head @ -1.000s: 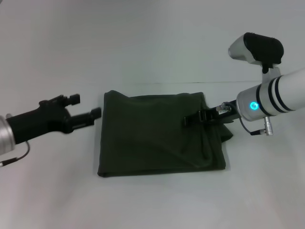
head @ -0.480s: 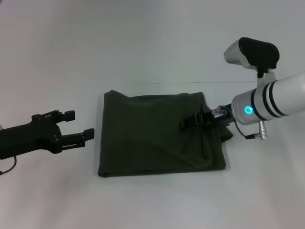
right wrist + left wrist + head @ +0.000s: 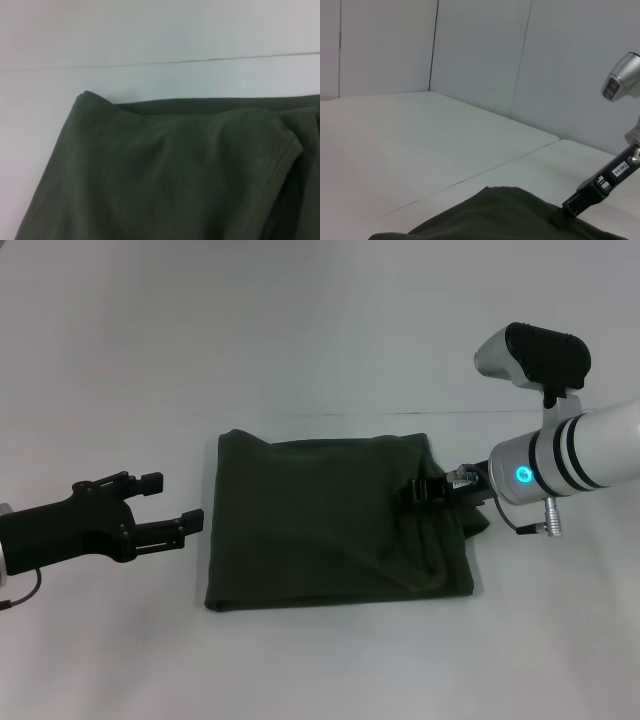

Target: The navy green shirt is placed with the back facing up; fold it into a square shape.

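My right gripper [image 3: 412, 492] has stayed in place over the folded, wide-lying dark olive-green fabric shirt [image 3: 330, 530], fingers unreadable; left gripper [image 3: 172, 505] has edged nearer, fingers spread.

The black left gripper [image 3: 170, 505] reaches in low from the left, its 2 fingers spread apart. The white right arm stretches inward from the right, its black right gripper [image 3: 418, 490] pointing left.

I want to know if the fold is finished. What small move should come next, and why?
Probably lift the right gripper clear of the navy green shirt. The shirt already lies as a rough square, the left gripper sits open off its edge, and only the right one is over the cloth.
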`<state>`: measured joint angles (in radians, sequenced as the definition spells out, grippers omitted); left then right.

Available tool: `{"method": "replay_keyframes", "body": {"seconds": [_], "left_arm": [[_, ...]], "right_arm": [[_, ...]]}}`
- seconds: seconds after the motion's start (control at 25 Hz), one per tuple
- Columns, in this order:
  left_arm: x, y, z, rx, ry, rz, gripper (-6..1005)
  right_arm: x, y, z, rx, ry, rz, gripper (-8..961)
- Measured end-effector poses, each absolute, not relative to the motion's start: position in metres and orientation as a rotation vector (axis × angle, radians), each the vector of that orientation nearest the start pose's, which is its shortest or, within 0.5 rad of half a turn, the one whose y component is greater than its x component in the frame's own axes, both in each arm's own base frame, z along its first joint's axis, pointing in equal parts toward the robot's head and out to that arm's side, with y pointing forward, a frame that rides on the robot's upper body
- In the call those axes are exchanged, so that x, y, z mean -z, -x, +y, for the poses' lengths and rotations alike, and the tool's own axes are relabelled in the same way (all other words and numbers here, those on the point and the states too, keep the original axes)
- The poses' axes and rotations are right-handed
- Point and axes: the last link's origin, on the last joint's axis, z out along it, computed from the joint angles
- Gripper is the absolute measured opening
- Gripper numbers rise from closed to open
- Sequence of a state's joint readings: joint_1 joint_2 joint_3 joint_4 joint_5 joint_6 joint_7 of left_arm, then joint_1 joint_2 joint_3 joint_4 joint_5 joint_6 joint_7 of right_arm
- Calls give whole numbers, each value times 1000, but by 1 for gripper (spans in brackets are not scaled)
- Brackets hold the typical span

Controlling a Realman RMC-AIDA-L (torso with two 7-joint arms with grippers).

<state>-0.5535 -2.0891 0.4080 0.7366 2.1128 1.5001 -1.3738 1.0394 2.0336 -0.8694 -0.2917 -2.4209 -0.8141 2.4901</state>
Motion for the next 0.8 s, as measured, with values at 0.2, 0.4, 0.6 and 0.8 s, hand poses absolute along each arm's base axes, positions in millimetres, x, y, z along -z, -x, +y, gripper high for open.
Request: {"method": "replay_keyframes", "body": {"seconds": [0.2,0.4,0.6,0.8], "left_arm": [[-40,283,351,658,2469,-646,890],[-39,283,351,660,2469,-645,890],[-37,281,352,661,2473,-638,890],[-37,282,353,655,2467,-635,890]], "right_arm": [[55,-204,454,-133,2193,1488,308],[55,-204,454,-139,2195,1476,205],[54,-205,455,-127,2224,1420,170],[50,-209,456,-138,2209,1412,101]]}}
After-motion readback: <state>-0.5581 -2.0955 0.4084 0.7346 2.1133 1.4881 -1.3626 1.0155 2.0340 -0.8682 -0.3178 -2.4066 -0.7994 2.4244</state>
